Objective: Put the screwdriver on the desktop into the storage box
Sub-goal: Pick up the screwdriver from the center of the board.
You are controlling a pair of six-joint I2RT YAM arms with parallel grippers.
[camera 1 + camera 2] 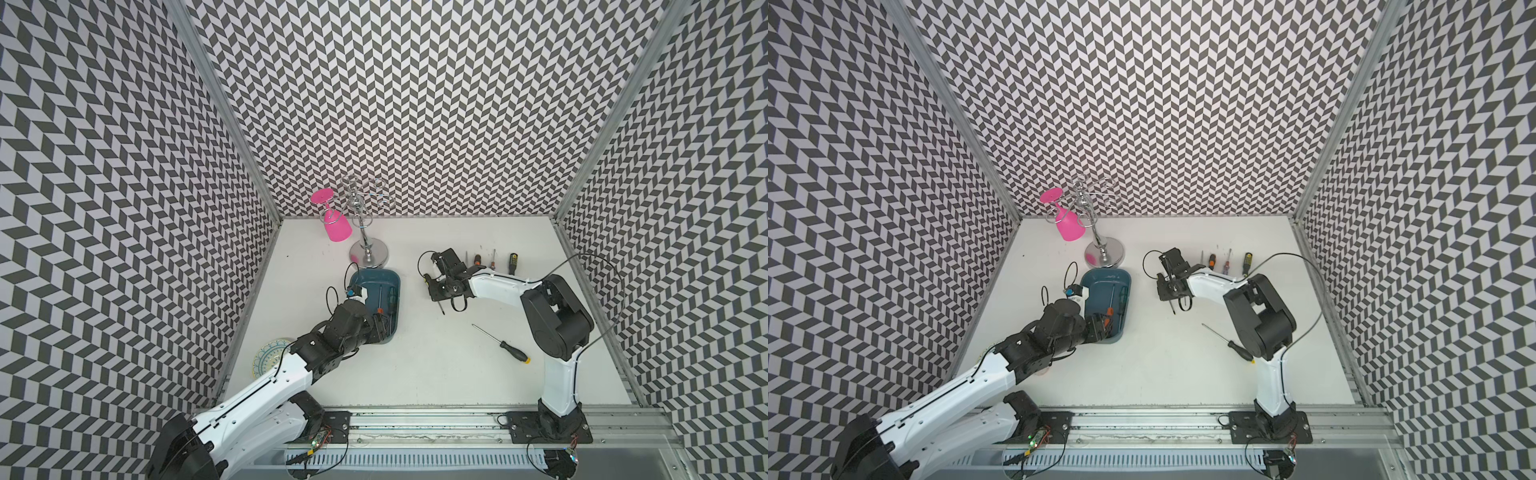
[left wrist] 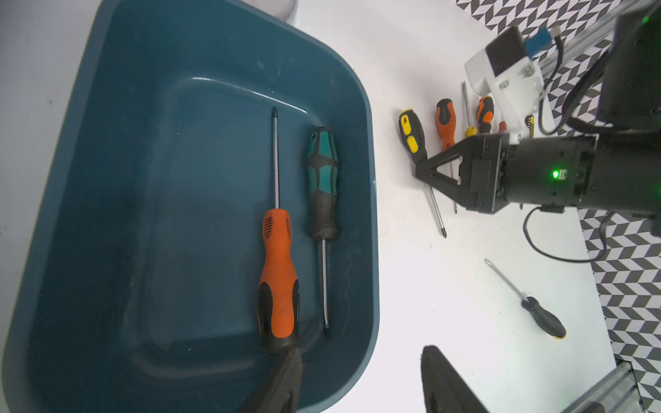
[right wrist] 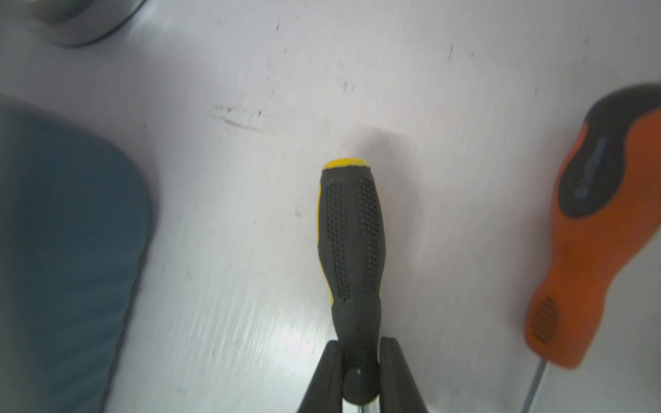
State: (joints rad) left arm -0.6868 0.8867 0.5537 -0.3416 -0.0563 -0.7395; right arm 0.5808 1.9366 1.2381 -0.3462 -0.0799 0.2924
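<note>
**Entry: right pincer clenched on a screwdriver, two already boxed**

I am starting with the white desktop, which is carrying everything. The teal storage box is sitting on the left arm's side of it.

Inside the box two tools are lying just beside each other, pointing opposite ways: an orange-and-black-handled screwdriver and a green-and-black-handled screwdriver.

The left gripper is hanging at the box's end, released, with nothing between its jaws. One finger is over the box and the other is outside the rim.

The right gripper is clenching the black-and-yellow-handled screwdriver at the handle's neck, next to the shaft. This is happening out over the desktop, apart from the box. I cannot tell whether the tool is clear of the surface.

Judging what is left: this screwdriver is still needing to be carried across and let go inside the box.

Also lying on the desktop are a black-handled, yellow-capped screwdriver near the right arm and a row of further screwdrivers at the back, partly hidden by that arm. If all are meant, I am reckoning the job under halfway.
</note>
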